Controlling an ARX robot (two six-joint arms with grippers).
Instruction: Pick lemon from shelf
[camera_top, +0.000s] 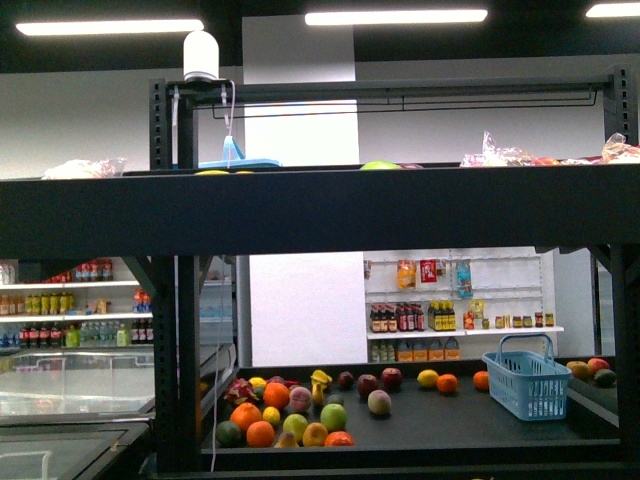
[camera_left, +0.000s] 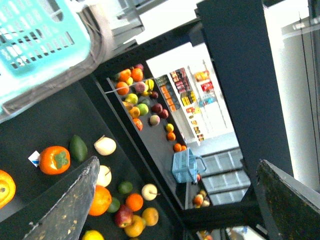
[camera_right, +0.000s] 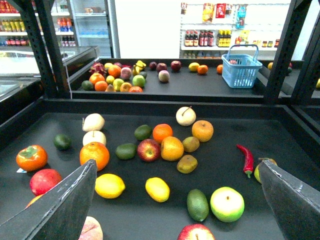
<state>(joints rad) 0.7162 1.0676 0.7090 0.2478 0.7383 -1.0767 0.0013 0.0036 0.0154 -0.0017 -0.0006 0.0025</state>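
Nearest, the right gripper (camera_right: 176, 167): its dark fingers (camera_right: 65, 205) are being held wide apart at the very front of the right wrist view, with nothing being pinched between them; the left gripper (camera_left: 177, 161): its fingers (camera_left: 62, 210) are likewise being held spread and empty over the same deck.

Task item, the lemon (camera_right: 110, 185): it is being shown lying on its side in the nearer part of the shelf (camera_right: 285, 135) deck, apart from both grippers; an orange (camera_right: 94, 154) is being seen just behind it, a smaller yellow fruit (camera_right: 157, 189) near it on one side, a red fruit (camera_right: 44, 181) on the other; a narrow gap of bare deck is being left towards each neighbour; in the left wrist view the lemon (camera_left: 93, 235) is being cut off by the picture's edge.

Edges: a raised black lip is being shown along the deck's back and sides; black uprights (camera_right: 42, 50) are being seen at the corners; a yellow fruit is being seen right beside the red chilli's lower end.

Front view: the shelf's thick deck edge (camera_top: 320, 215) is being shown across the whole width; a blue basket (camera_top: 527, 385) is being seen on a farther deck beyond.
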